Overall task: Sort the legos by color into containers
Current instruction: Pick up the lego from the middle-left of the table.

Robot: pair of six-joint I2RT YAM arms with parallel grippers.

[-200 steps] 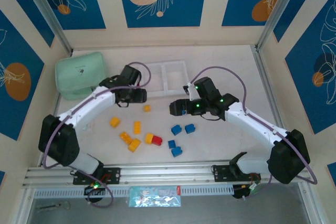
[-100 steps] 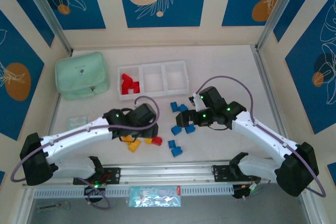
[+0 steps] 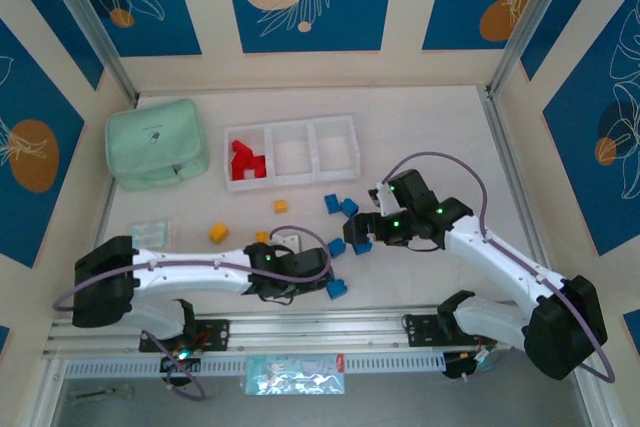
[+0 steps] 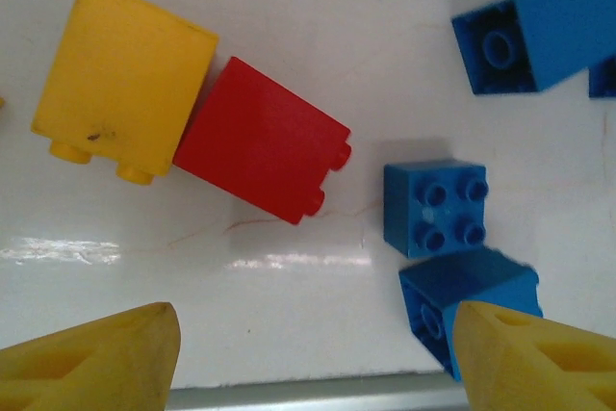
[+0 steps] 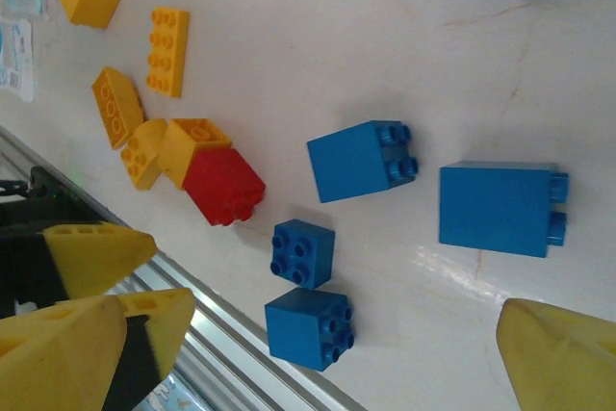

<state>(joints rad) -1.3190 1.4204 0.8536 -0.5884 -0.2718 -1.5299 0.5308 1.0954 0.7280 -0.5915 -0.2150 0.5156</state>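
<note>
The white tray [image 3: 290, 150] lies at the back with red legos [image 3: 243, 162] in its left compartment; the other two look bare. Loose yellow legos [image 3: 218, 233] and blue legos [image 3: 340, 205] lie in front of it. My left gripper [image 3: 312, 272] is low near the front rail and open [image 4: 313, 353], with bare table between its fingers. Just beyond it are a red lego [image 4: 260, 139], a yellow one [image 4: 120, 79] and a blue one [image 4: 435, 204]; another blue lego [image 4: 467, 300] lies below and beyond its right finger. My right gripper [image 3: 358, 230] is open [image 5: 308, 363] above blue legos [image 5: 310, 327].
A mint green pouch [image 3: 157, 142] sits at the back left, and a small clear packet [image 3: 150, 231] lies left of the yellow legos. The metal rail [image 3: 320, 325] runs along the front edge, close to the left gripper. Open table lies right of the tray.
My left arm swung from over the tray down to the front of the table and its jaws widened. The right gripper shifted slightly toward the blue legos.
</note>
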